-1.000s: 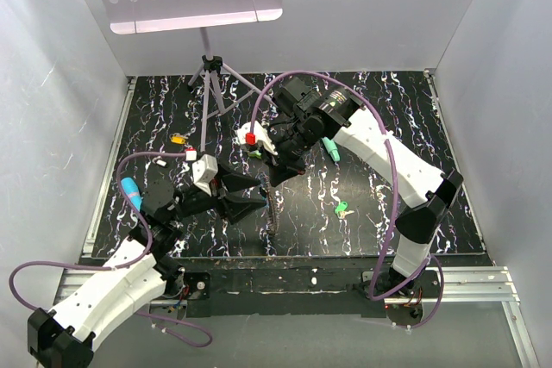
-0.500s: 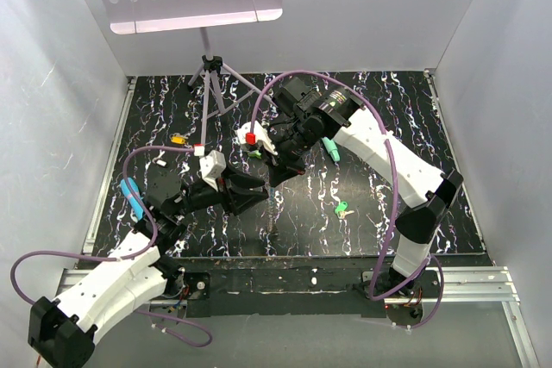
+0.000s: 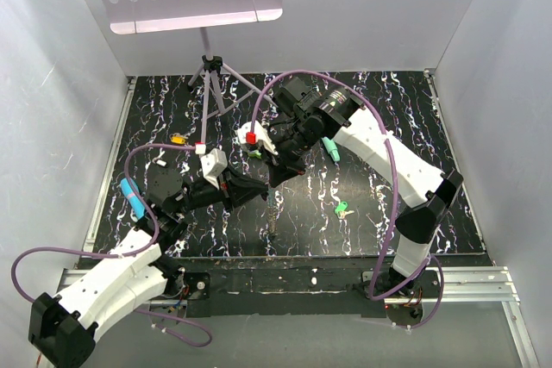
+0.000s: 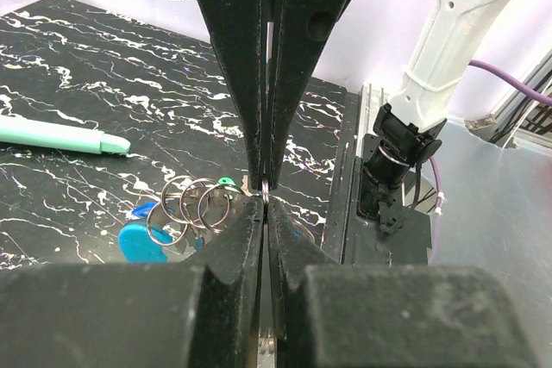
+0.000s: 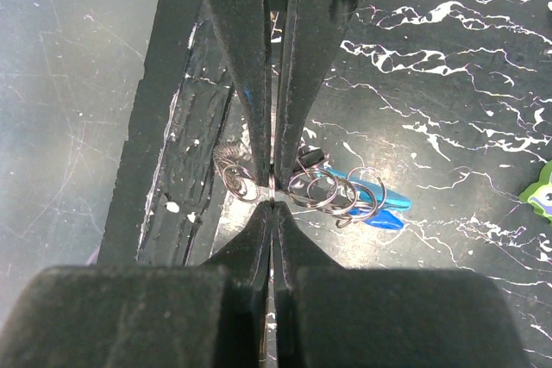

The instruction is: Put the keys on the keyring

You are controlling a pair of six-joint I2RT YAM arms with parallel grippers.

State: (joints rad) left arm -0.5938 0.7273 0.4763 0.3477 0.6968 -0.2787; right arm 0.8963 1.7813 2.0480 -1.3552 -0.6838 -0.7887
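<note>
Top view first: the left gripper and the right gripper meet nose to nose in the middle of the frame. The keyring hangs as a thin grey thread just below them, over the marbled table. Neither key is on it. The green key lies alone, right of centre and well apart from both grippers. The yellow-orange key sits far off at mid-left. A teal pen rests beside the right arm.

Over to the left wrist view: the jaws are pressed together, pinching a sliver of metal at centre frame. A cluster of steel rings dangles just left of the pinch, with the blue clasp below them at lower left. So this gripper has the keyring, by a very thin bite.

Now the right wrist view: these jaws are together too, nipping a ring wire at centre frame. More rings fan out to the right, the blue clasp lies behind them, and a twist of chain hangs at left.

My read: this is the hand-over or steadying step, with the keyring held from both sides and no key threaded. Next, I'd say, one gripper must let go and fetch a key, probably the nearer green one, while the other holds the ring steady. With keys that tiny, the pickup calls for a very exact pinch
</note>
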